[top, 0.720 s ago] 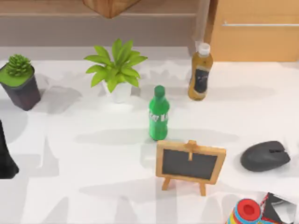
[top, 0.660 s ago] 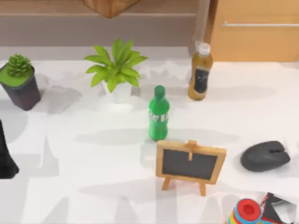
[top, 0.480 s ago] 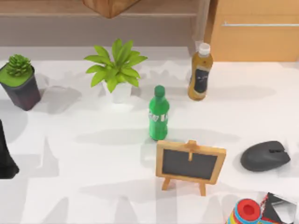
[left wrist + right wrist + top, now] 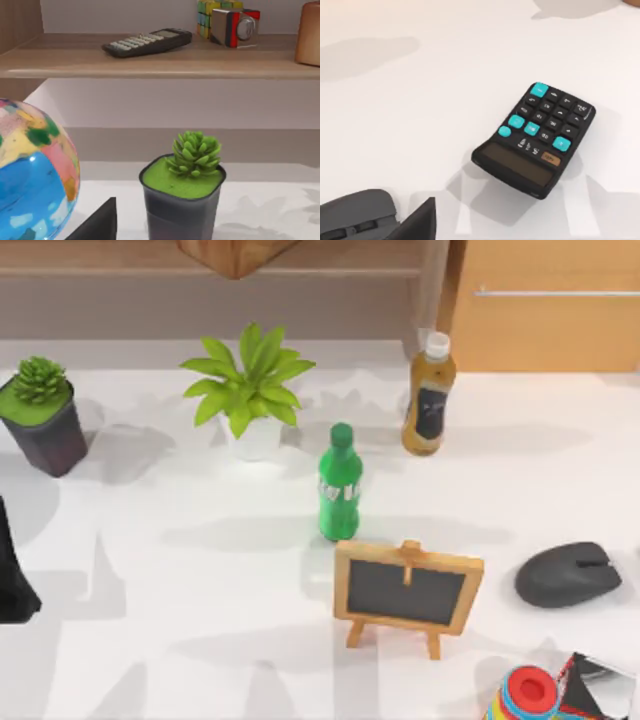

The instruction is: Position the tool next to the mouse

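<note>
Near the surface's right edge sits the mouse [image 4: 568,575], nothing beside it; no tool placed yet. Neither gripper holds anything.

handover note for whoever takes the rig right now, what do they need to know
Left gripper: parked at the left edge of the table.
Right gripper: hovering over the table by the mouse, which sits at the right side.
Tool: seemingly the black calculator, lying flat, apart from the mouse.
Done: nothing yet, calculator not grasped.
Left: grasp it and set it beside the mouse.
</note>
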